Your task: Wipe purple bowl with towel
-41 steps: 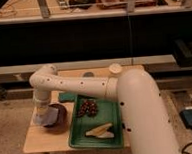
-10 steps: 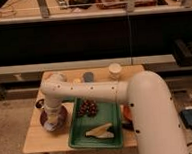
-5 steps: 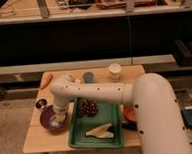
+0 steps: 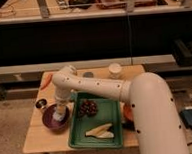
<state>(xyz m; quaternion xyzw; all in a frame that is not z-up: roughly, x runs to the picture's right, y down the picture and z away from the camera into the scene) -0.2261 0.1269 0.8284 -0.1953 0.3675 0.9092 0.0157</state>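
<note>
A purple bowl [image 4: 53,122] sits on the left part of the small wooden table [image 4: 36,139]. My white arm reaches down from the right and its end points into the bowl. The gripper [image 4: 59,112] is inside the bowl, holding a pale towel [image 4: 59,115] in it. The arm's wrist covers most of the gripper.
A green tray [image 4: 112,124] right of the bowl holds a dark grape cluster [image 4: 87,108] and a pale banana piece [image 4: 101,131]. A small metal cup [image 4: 41,104] stands left of the bowl, an orange carrot [image 4: 46,81] at back left, a paper cup [image 4: 115,70] at the back.
The arm has swung right and forward. The gripper moved from the table's left edge to over the bowl and down into it, and the metal cup now shows.
</note>
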